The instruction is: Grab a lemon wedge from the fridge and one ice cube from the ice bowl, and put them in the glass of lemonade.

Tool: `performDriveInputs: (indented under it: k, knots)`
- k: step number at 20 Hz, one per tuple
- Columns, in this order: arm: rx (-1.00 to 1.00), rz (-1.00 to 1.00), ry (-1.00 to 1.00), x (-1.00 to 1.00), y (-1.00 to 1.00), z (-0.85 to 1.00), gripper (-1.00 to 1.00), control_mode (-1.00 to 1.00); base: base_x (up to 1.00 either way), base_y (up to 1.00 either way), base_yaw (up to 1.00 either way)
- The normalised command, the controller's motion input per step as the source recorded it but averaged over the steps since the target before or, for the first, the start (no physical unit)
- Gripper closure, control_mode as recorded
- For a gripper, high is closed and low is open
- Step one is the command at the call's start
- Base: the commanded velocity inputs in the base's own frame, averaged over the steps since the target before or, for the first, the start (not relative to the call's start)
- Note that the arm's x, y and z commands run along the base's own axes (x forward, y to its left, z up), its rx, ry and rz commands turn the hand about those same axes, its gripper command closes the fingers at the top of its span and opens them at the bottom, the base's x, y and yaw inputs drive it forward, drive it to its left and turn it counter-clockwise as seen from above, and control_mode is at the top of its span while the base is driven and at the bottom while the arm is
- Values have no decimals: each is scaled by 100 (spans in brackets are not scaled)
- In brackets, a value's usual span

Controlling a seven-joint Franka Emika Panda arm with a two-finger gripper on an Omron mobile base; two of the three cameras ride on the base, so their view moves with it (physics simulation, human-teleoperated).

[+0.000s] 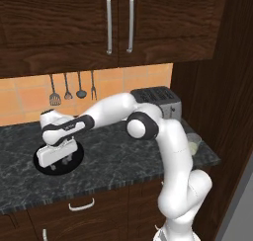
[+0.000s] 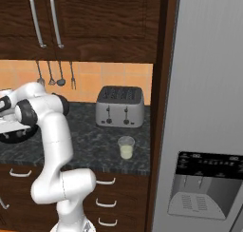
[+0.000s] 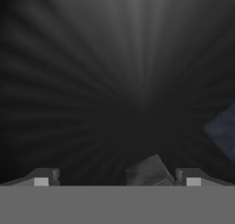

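Claw (image 3: 117, 179): wide open, lowered into the ice bowl (image 1: 44, 167)
Ice cube (image 3: 148, 171): between the fingertips (image 3: 42, 178)
Glass of lemonade (image 2: 126, 147): on the countertop (image 1: 118, 156), in front of the toaster (image 2: 120, 106)

Looking down into the ice bowl (image 3: 114, 58), I see its dark ribbed inner wall all around. My gripper (image 3: 117, 177) stands wide, an ice cube (image 3: 148, 171) between its tips at six o'clock. Another dark bluish cube (image 3: 222, 129) sits at three o'clock.
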Motion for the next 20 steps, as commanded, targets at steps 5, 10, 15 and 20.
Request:
performDriveInputs:
  k: [5,10,15,20]
  knots:
    - [0,2,2,0,4,0,100,-100,0,0,0]
    - [0,0,0,0,0,0,100,-100,0,0,0]
    - [0,0,0,-13,0,0,100,-100,0,0,0]
    - [0,0,-14,-74,0,38,100,-100,0,0,0]
